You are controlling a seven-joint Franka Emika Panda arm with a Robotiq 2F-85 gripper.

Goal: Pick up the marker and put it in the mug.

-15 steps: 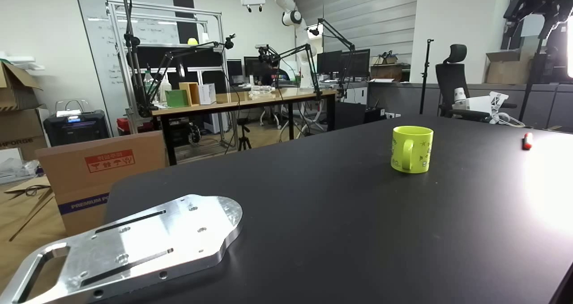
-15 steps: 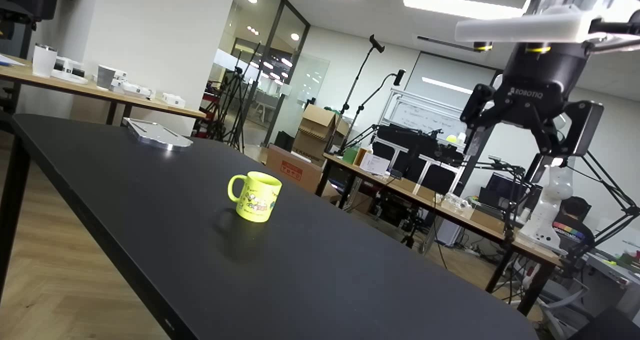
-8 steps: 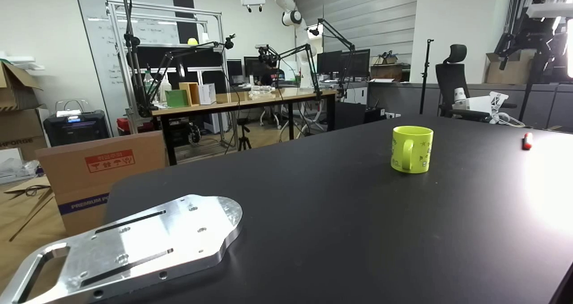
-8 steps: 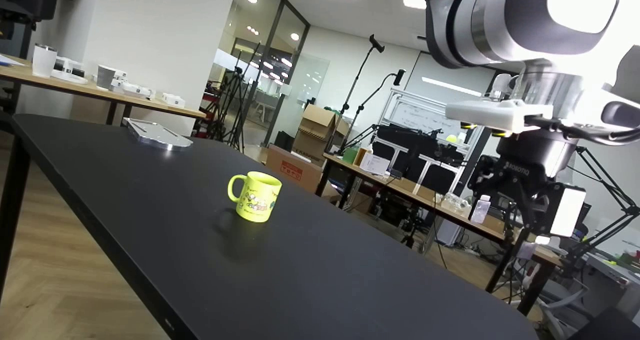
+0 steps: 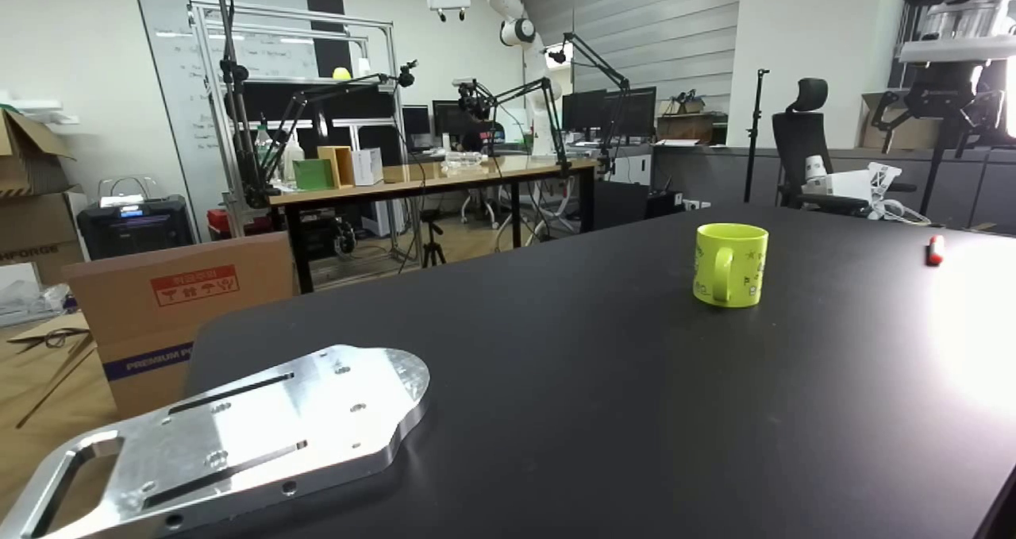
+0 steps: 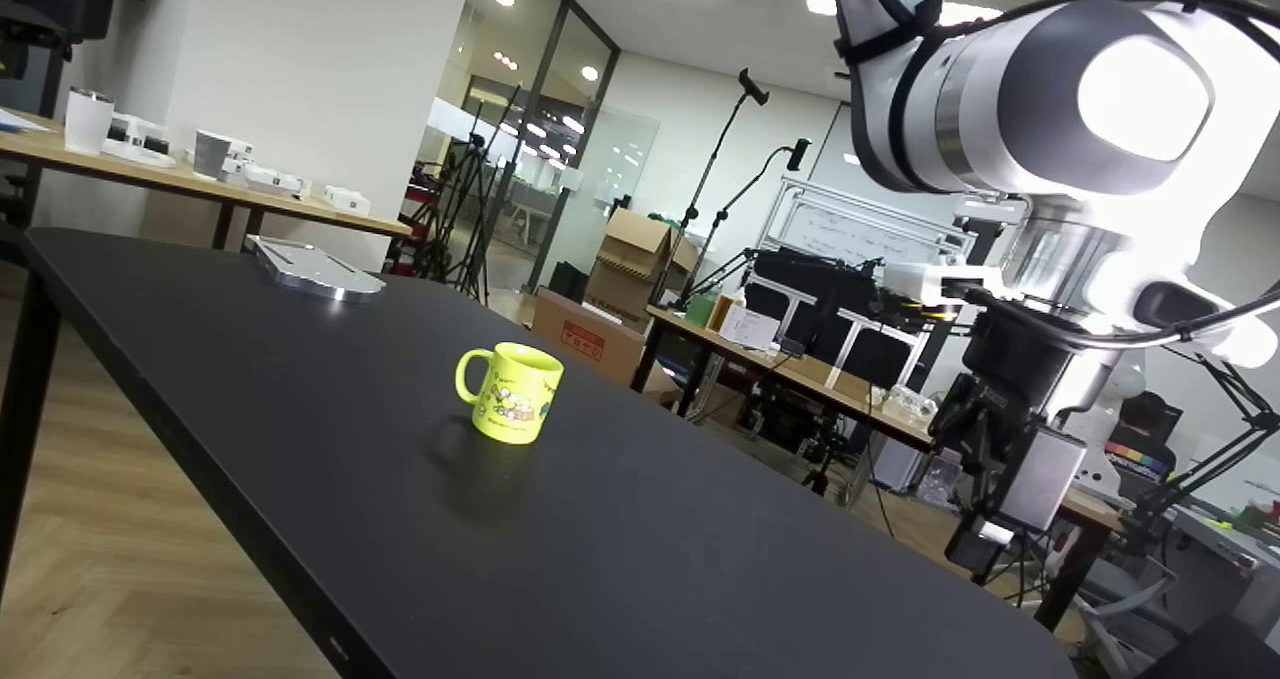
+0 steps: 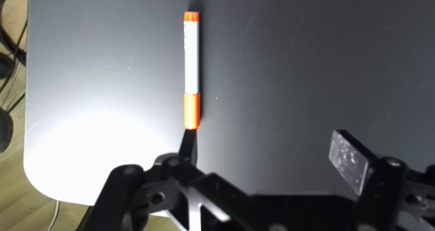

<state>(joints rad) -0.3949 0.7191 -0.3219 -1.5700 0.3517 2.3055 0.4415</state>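
Note:
The marker (image 7: 191, 59) has a white barrel with red-orange ends. It lies on the black table in the wrist view and at the far right in an exterior view (image 5: 937, 251). The lime mug (image 5: 738, 273) stands upright on the table and also shows in an exterior view (image 6: 518, 394), where the marker is out of view. My gripper (image 7: 263, 135) is open and empty above the table, its left fingertip in line with the marker's near end in the wrist view. The gripper hangs above the table level in an exterior view (image 5: 923, 150) and at the right in an exterior view (image 6: 980, 539).
A flat silver metal plate (image 5: 302, 420) lies on the black table (image 5: 603, 412), also seen in an exterior view (image 6: 318, 269). The table's rounded corner shows at lower left in the wrist view, with cables beyond the edge. A cardboard box (image 5: 186, 309) stands on the floor beside it.
My gripper has come down towards the table and turned, staying open. The mug, marker and metal plate have not moved.

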